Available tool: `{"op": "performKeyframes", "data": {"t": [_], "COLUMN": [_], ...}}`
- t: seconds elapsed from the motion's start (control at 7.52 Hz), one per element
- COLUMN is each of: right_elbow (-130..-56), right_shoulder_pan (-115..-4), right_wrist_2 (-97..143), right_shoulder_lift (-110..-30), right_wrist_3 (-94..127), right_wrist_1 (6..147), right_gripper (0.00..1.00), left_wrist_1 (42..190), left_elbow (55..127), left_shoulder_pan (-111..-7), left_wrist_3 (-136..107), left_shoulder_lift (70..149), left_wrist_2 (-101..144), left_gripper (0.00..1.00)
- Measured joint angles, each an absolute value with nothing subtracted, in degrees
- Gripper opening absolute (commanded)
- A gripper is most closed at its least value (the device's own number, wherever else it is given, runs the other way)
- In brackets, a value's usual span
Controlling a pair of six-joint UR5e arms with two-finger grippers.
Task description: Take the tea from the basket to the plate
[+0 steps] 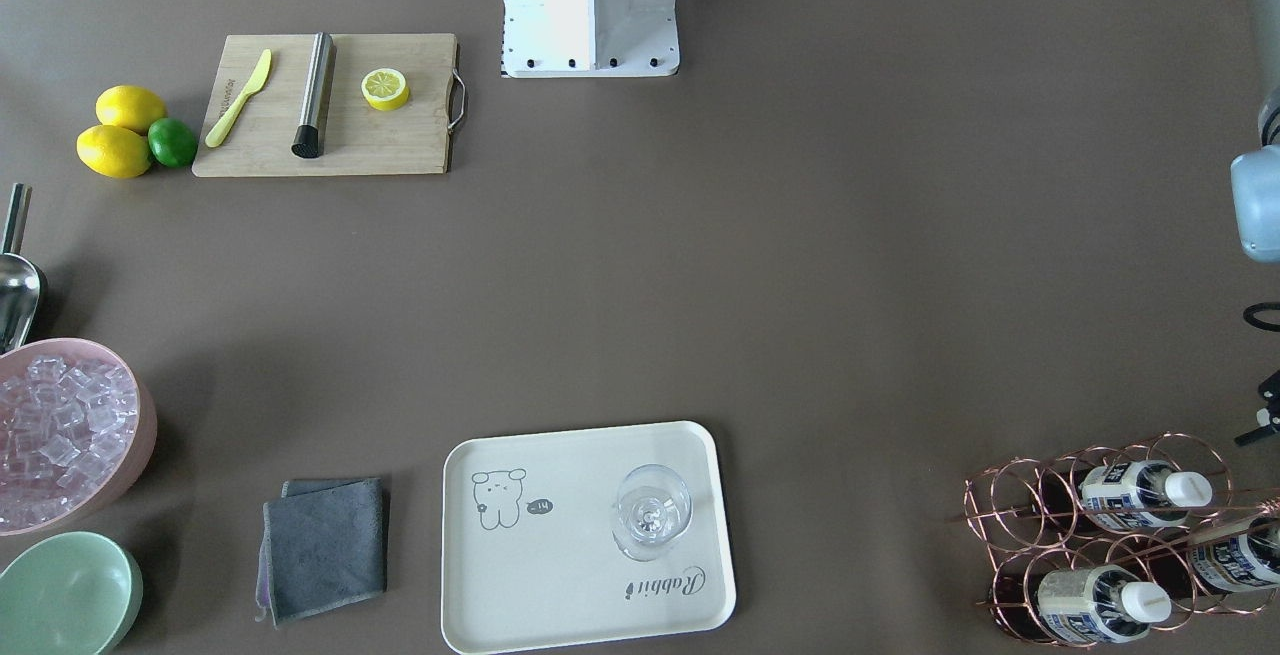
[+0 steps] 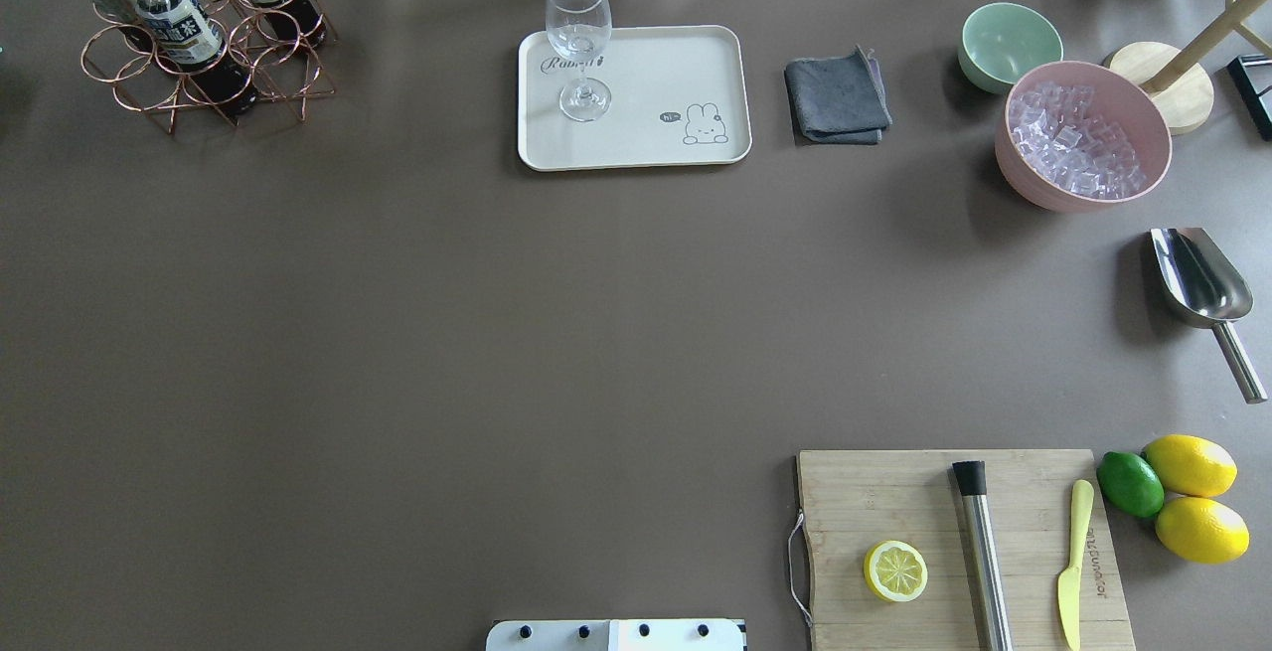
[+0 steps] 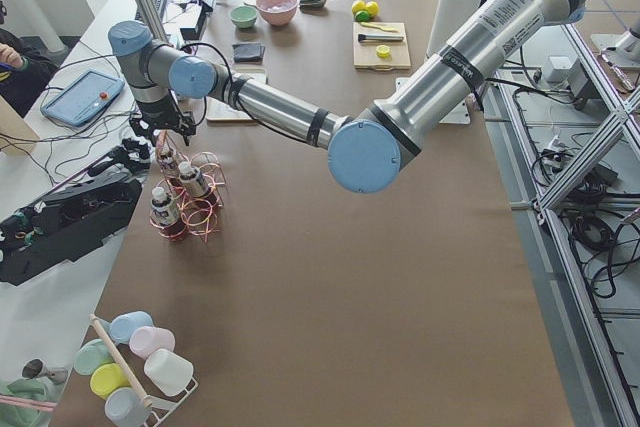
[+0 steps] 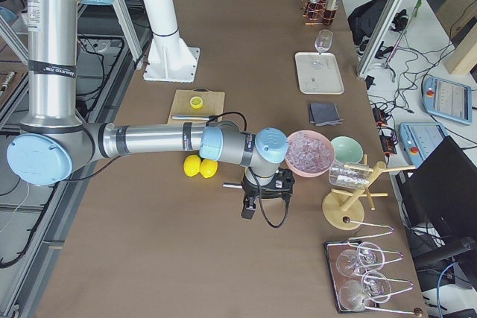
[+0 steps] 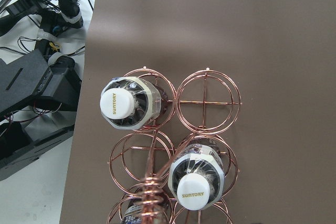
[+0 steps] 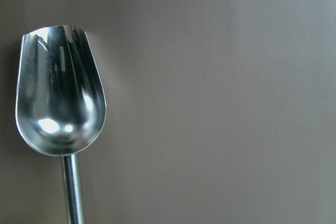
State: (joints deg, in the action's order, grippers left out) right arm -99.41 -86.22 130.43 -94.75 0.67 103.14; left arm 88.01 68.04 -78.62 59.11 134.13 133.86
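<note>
Three tea bottles stand in the copper wire basket [image 1: 1010, 505] at the table's far left corner; two bottles are at its back. In the left wrist view two white caps [image 5: 128, 103] [image 5: 197, 179] show from above, next to an empty ring [image 5: 209, 100]. My left gripper [image 3: 165, 137] hovers just above the basket; no fingers show in its wrist view, so I cannot tell its state. The cream plate [image 1: 560, 575] [image 2: 646, 84] holds a wine glass [image 1: 652, 510]. My right gripper [image 4: 250, 206] hangs over the table near the scoop; it is open.
A metal scoop [image 6: 58, 103] [image 2: 1197, 278] lies under the right wrist. A pink bowl of ice [image 2: 1083, 139], a green bowl [image 2: 1009, 40] and a grey cloth [image 2: 837, 99] sit right of the plate. A cutting board [image 2: 954, 542] with a lemon half, lemons and a lime is near.
</note>
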Motion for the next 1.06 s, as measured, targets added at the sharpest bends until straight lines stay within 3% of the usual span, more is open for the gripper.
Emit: {"op": "performKeyframes", "data": {"t": [0.53, 1.06], "right_elbow": [-99.40, -99.33], "right_shoulder_pan": [-86.22, -86.22], "right_wrist_2": [130.43, 130.43], "right_shoulder_lift": [-94.75, -94.74], "right_wrist_3": [0.70, 0.70], "right_wrist_1": [103.12, 103.18], "right_gripper": [0.99, 0.99], "left_wrist_1": [91.38, 80.38], "left_elbow": [69.66, 85.91], "left_shoulder_pan": [-79.79, -82.88], "left_wrist_3": [59.15, 59.49], "left_shoulder_lift": [134.30, 131.22], "left_wrist_2": [133.96, 135.83], "left_gripper": [0.00, 0.00]}}
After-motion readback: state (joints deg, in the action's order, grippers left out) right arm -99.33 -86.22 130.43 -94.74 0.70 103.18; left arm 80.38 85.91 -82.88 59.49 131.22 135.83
